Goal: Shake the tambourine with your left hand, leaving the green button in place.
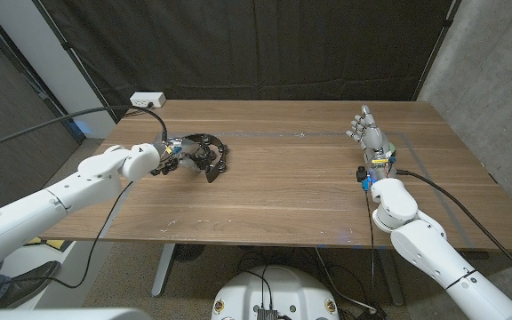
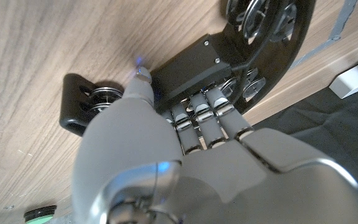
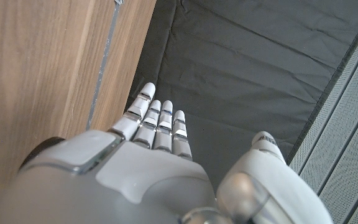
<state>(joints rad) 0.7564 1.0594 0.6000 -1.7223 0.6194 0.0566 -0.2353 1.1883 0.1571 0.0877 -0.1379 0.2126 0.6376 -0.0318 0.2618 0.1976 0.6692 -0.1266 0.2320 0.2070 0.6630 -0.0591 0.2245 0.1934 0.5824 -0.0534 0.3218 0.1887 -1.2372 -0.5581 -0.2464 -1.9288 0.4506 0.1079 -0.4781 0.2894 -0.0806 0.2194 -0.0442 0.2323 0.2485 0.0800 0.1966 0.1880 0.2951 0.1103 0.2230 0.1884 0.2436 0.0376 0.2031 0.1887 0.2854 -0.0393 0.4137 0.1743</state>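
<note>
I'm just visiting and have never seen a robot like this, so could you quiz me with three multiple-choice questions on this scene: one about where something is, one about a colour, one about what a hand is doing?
1. Where is the tambourine?
A. On the robot's left side of the table
B. At the table's right edge
C. On the floor

2. What colour is the tambourine's frame?
A. Red
B. Black
C. White

3. What is the right hand doing?
A. Gripping the tambourine
B. Pressing a button
C. Holding nothing, fingers straight

Answers: 1 A, it lies by the left hand in the head view. 2 B, the left wrist view shows a black frame. 3 C, its fingers reach out with nothing between them.
</note>
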